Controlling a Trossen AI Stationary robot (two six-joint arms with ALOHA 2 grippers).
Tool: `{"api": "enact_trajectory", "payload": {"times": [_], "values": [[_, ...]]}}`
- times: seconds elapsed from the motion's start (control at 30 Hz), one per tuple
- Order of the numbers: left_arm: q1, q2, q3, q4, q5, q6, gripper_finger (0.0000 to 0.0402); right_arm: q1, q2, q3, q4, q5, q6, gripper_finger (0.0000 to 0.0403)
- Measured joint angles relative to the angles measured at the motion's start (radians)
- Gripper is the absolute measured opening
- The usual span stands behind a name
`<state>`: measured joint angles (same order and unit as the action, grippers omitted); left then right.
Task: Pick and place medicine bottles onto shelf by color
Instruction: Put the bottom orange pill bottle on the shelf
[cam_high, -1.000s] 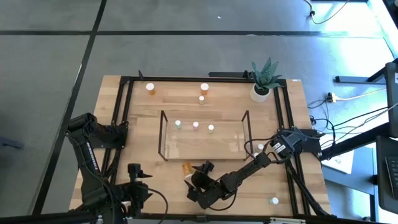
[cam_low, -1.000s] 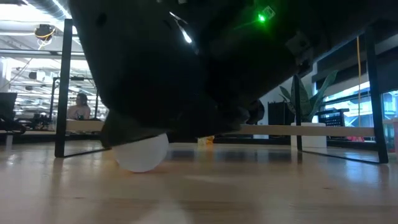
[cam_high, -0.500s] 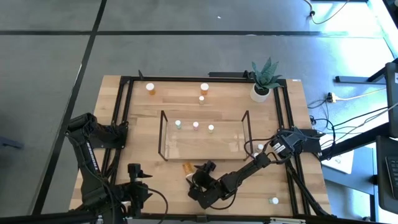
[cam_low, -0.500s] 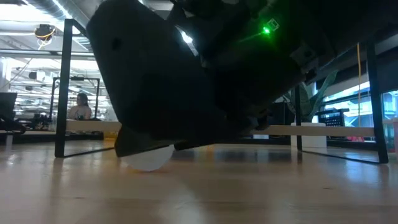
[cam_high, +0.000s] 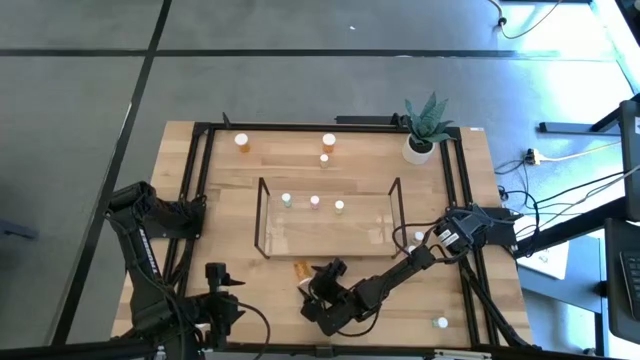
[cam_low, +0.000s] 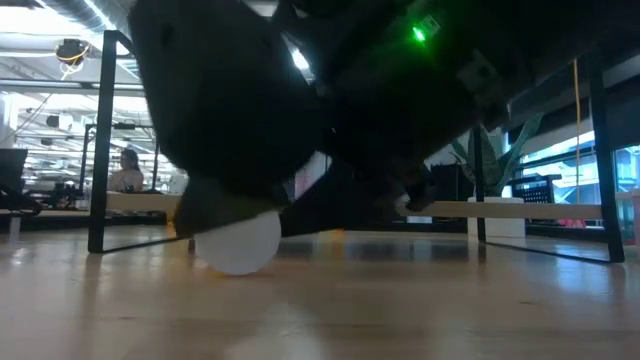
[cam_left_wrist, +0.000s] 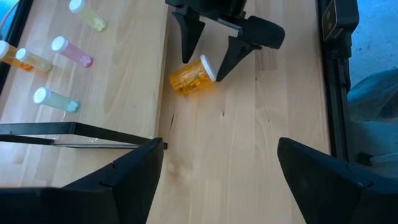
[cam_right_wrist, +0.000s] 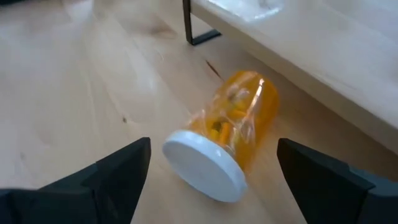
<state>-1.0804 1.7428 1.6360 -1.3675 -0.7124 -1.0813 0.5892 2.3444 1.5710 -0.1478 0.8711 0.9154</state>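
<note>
change: our right gripper (cam_left_wrist: 210, 57) has shifted slightly around the fallen orange medicine bottle (cam_right_wrist: 233, 130) | tool: fingers spread, holding nothing | bottle: lying on the table (cam_high: 260, 290) just before the shelf (cam_high: 327, 218) | meaning: grasp probably next | left gripper (cam_high: 218, 285): waits, released

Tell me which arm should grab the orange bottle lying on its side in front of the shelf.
Right. The right gripper is open, with its fingers on either side of the tipped orange bottle, cap toward it. The left gripper is open too but waits near the table's front edge, farther off.
</note>
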Motion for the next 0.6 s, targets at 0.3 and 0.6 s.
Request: {"api": "enact_trajectory", "payload": {"times": [0.3,0.6], "values": [[0.000,0.000,0.000,0.000,0.000,0.000,0.0309,0.026,0.000,0.023,0.003,0.051,-0.008,0.0351],[0.000,0.000,0.000,0.000,0.000,0.000,0.0309,0.059,0.001,0.041,0.019,0.156,-0.164,0.0351]]}}
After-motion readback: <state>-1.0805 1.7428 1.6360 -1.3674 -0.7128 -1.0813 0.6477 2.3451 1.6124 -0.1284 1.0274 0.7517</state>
